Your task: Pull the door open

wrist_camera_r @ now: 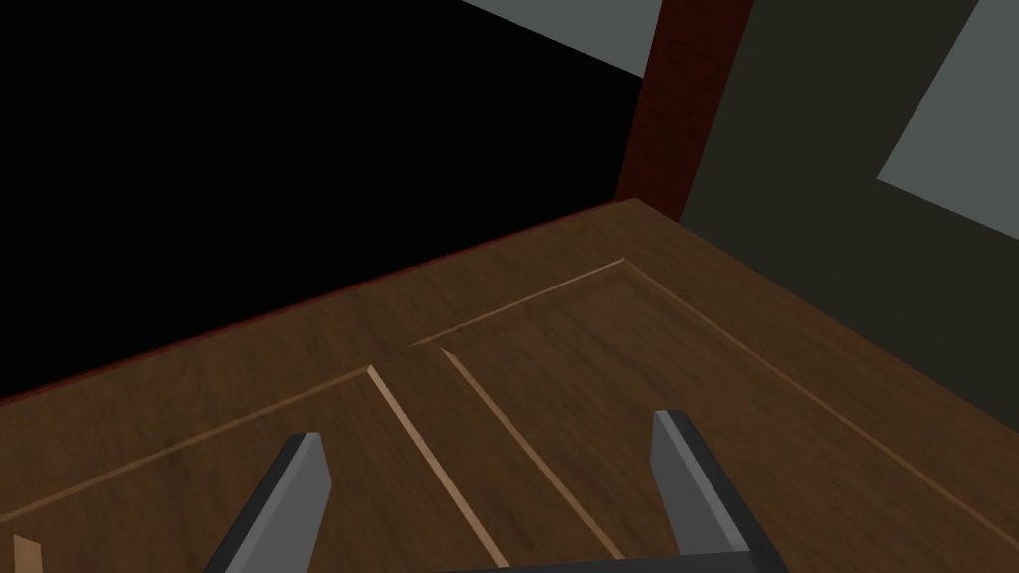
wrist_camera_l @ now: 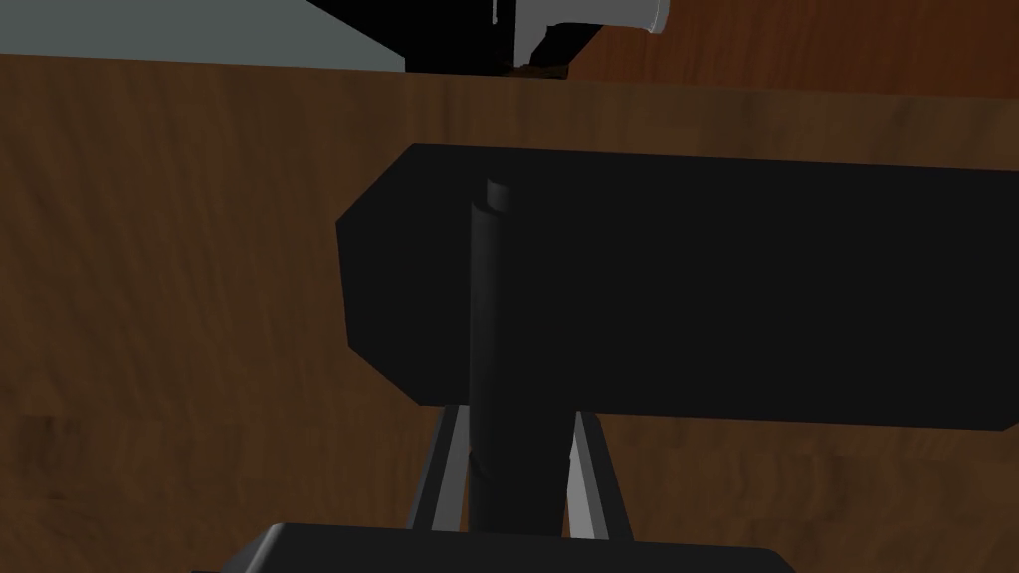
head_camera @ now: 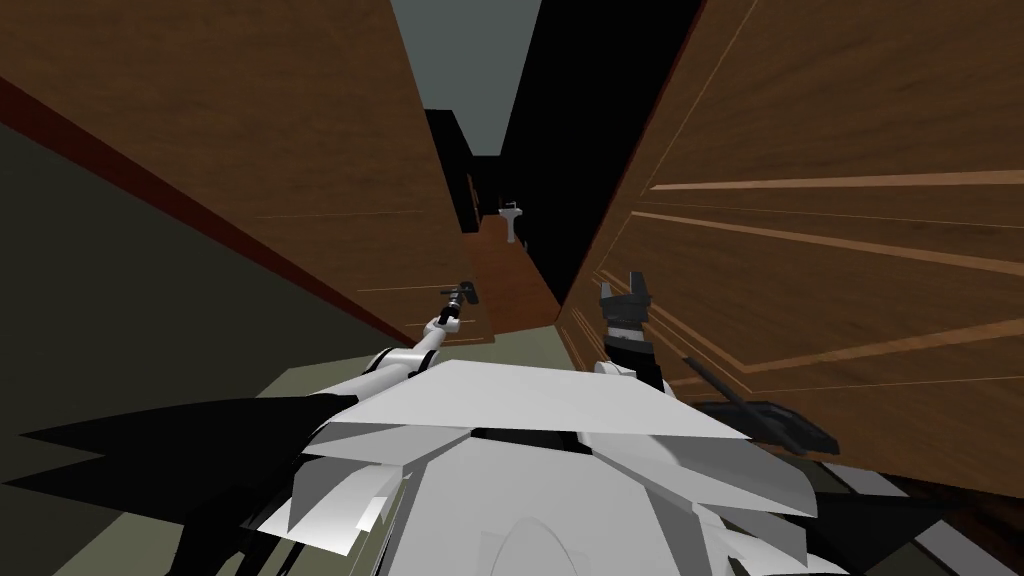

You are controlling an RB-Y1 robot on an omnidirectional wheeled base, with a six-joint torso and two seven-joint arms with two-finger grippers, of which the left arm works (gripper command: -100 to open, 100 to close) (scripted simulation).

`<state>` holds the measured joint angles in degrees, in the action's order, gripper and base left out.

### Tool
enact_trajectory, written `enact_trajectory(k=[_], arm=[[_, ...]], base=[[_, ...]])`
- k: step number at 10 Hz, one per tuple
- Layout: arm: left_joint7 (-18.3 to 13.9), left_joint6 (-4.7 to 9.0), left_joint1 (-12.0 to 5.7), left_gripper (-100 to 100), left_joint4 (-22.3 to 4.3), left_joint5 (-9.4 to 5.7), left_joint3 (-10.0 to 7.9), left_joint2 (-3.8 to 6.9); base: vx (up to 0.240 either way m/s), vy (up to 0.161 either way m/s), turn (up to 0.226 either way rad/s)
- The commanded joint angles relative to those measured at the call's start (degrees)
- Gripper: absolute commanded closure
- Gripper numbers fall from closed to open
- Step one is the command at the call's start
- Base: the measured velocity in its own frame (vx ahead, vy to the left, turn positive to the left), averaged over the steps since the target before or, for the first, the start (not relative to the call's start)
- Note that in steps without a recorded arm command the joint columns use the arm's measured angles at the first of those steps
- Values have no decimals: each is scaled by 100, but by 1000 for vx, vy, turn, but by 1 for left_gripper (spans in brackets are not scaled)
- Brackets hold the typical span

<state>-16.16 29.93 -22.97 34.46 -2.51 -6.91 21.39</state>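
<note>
Left gripper (wrist_camera_l: 517, 418): its two fingers (wrist_camera_l: 448, 468) are pressed against the sides of the handle bar (wrist_camera_l: 490, 298), as the left wrist view shows. The head view places this gripper (head_camera: 460, 295) at the end of the outstretched left arm, just left of centre.
Right gripper (wrist_camera_r: 488, 433): fingers spread with nothing between them, hovering over the panelled door (wrist_camera_r: 597, 378). In the head view it (head_camera: 625, 290) hangs at that door's near edge, right of centre.
Handle bar: a dark round rod whose long axis runs in line with the fingers. Its rounded tip points away from the gripper body, past the fingertips.
Backplate (wrist_camera_l: 697, 288): a black plate with cut corners behind the bar, lying flat on the door.
Door (head_camera: 250, 150): plain brown wood grain on the left, running from near to far. The handle sits at its far edge.
Panelled door (head_camera: 850, 250): brown, with pale inlaid lines, on the right. It carries a dark lever (head_camera: 770, 420) near the robot.
Frame (wrist_camera_r: 687, 99): dark red, beside a dark olive wall (wrist_camera_r: 796, 199).
Far: a small white fixture (head_camera: 512, 222), with a black area (head_camera: 600, 100) beyond.
</note>
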Motion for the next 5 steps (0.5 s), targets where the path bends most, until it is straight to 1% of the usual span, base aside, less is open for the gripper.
enact_trajectory(k=[1, 5], arm=[[-78, 35, 34, 100, -23, 41, 38, 15], [-314, 161, 19, 100, -152, 149, 105, 142]], base=[[-219, 110, -203], [-239, 111, -236]])
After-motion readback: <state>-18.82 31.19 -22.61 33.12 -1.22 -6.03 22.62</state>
